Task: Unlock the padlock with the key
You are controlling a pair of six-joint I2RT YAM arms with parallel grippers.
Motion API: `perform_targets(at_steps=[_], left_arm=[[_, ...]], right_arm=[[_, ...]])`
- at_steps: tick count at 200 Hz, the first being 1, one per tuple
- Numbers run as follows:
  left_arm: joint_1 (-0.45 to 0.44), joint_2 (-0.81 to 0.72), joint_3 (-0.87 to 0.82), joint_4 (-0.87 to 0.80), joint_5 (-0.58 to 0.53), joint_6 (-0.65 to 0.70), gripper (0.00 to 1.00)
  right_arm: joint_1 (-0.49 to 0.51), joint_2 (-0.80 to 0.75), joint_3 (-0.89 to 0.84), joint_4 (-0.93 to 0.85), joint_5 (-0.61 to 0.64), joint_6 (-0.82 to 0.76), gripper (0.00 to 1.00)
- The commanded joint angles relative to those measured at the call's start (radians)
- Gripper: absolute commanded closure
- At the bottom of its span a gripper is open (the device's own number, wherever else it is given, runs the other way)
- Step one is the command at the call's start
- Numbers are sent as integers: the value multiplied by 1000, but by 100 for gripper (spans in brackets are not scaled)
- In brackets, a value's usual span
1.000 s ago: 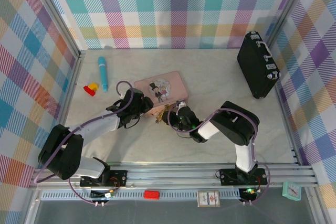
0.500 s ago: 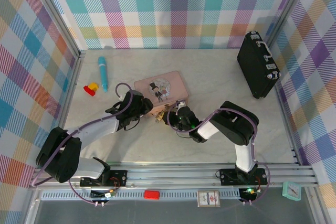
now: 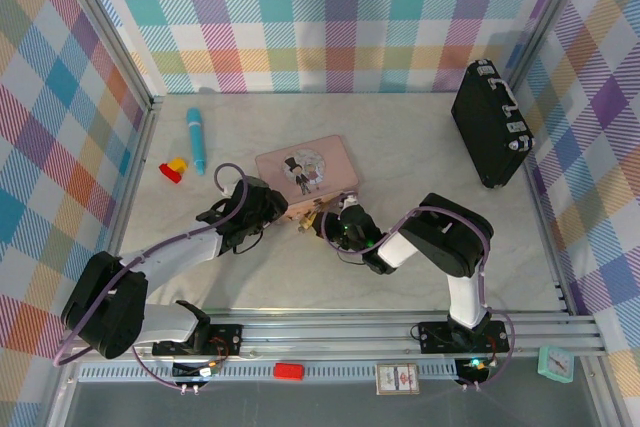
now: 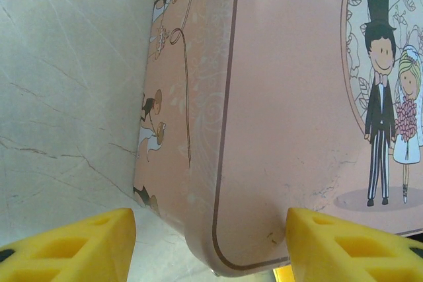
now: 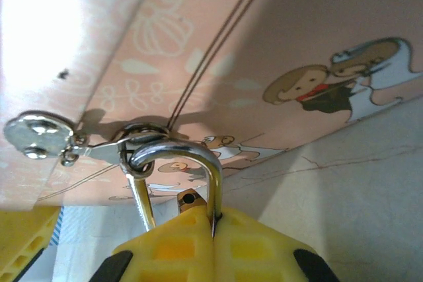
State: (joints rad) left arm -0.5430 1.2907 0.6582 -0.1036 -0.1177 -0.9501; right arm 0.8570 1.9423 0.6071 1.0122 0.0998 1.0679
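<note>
— What stands round you?
— Walls [image 3: 340, 17] of pastel plaid, in teal, pink, purple, orange and yellow checks. They close in my counter [image 3: 420, 147] on the left, right and far sides, and silvery metal posts [image 3: 108, 37] stand at the corners.
— And the counter itself?
— Pale, like marble, with thin grey veins. The light on it is even and the shadows are soft. Ribbed metal rails [image 3: 330, 332] run along my near edge.

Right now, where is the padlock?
In the right wrist view the padlock hangs from the latch on the side of the pink box, its shackle pinched in the right gripper.
</note>
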Motion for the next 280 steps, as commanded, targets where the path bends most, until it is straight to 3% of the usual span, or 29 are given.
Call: perform_targets(at_steps=[1,86,151,179,280], left_arm=[[-16,9,-18,-11,-11,-10,40],[-52,43,-8,13,-21,-32,40],[-52,41,-8,1,-47,-33,39],[-52,45,-5,-6,-67,-29,39],[-50,65,20,-27,-85,-12,39]], right_arm=[[-9,-29,-8,89,49,63,97],[-28,-56,12,71,70,203,100],[-60,-21,-3,190,54,270,100],[-64,-61,1,121,58,291,100],[-114,-75,-24,146,39,303,100]])
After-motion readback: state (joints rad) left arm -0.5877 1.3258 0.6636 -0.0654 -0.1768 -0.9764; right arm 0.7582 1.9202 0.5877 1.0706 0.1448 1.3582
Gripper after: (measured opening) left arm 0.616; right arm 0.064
